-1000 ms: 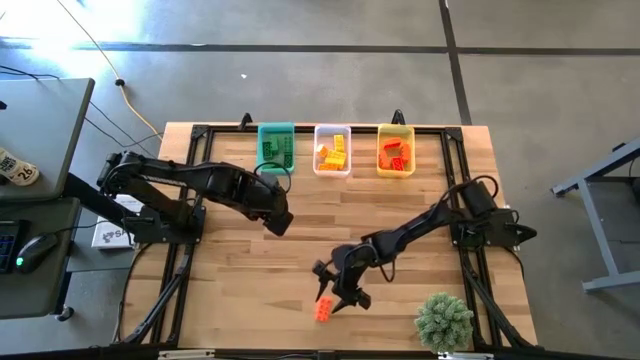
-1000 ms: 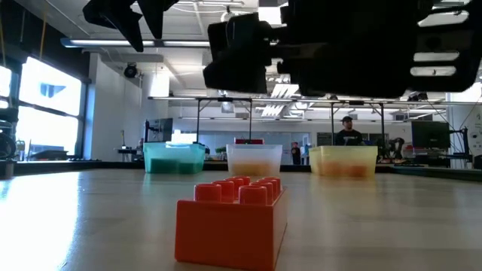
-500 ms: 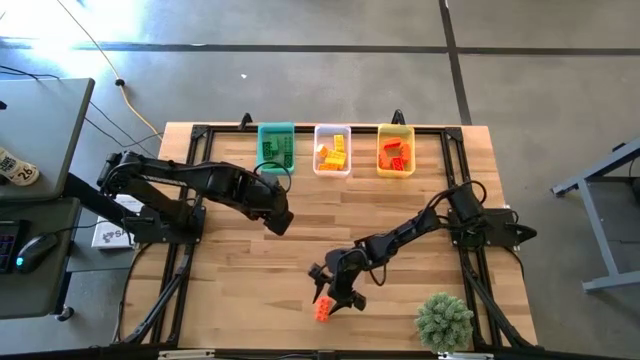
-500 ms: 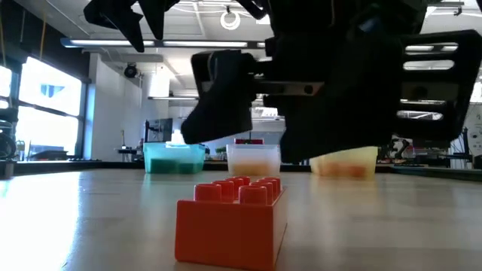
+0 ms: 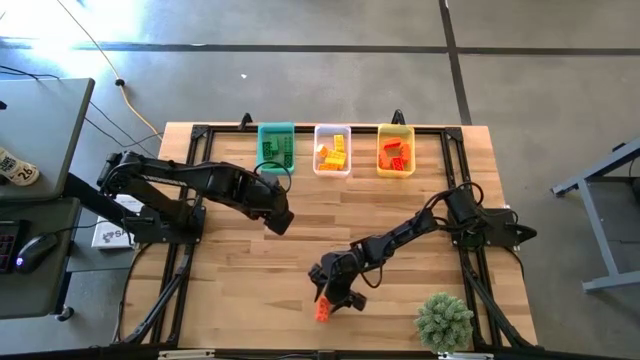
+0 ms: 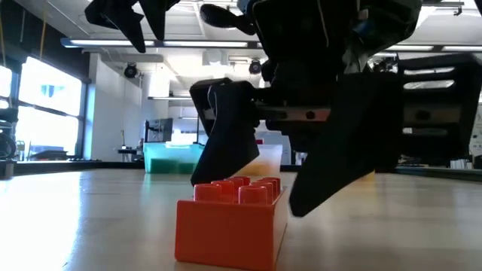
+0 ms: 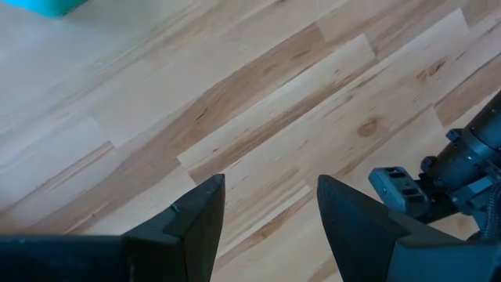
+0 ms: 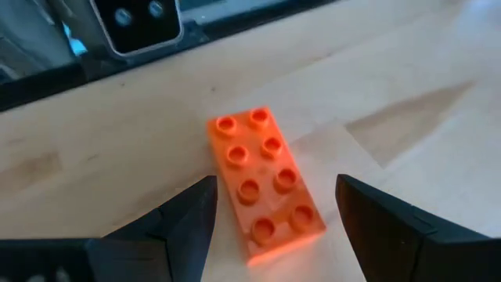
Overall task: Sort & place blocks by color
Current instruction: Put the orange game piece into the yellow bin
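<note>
Jaws of the right gripper (image 8: 270,207) were held apart over the orange brick (image 8: 264,182); centring before closing was advisable.

Bare table (image 5: 250,270) around the orange-red block (image 5: 322,311)

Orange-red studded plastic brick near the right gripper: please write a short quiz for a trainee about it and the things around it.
1. True or false: the right gripper has its fingers open on either side of the orange-red studded plastic brick.
2. How many studs does that brick show on top?
3. Which bin already holds bricks of the same colour? A. translucent teal bin B. clear bin C. yellow bin

Key: 1. true. 2. Eight, in two rows of four. 3. C; the left gripper waits open above bare table.
</note>
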You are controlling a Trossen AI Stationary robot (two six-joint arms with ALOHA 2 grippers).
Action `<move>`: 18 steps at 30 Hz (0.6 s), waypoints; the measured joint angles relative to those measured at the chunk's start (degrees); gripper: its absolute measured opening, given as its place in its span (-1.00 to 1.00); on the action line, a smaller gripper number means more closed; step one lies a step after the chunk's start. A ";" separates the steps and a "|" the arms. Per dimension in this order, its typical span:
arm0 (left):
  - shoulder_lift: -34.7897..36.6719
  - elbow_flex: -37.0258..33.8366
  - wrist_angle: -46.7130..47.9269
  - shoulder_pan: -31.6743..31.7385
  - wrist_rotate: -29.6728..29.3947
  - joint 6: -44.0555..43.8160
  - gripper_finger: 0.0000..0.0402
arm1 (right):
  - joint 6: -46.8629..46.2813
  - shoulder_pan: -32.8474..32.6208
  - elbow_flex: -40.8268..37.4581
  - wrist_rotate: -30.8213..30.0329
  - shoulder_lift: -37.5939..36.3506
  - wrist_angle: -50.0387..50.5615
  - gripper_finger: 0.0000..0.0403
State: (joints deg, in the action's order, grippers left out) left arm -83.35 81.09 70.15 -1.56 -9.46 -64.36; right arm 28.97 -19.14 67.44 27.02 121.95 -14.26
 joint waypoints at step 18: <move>0.00 0.01 0.00 0.02 -2.27 3.47 -0.04 | -2.36 -0.39 0.04 -0.03 -0.04 4.79 -0.36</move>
State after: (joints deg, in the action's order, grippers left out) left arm -83.35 81.10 70.15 -1.54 -11.73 -60.89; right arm 26.61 -19.53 67.48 26.99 121.91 -9.47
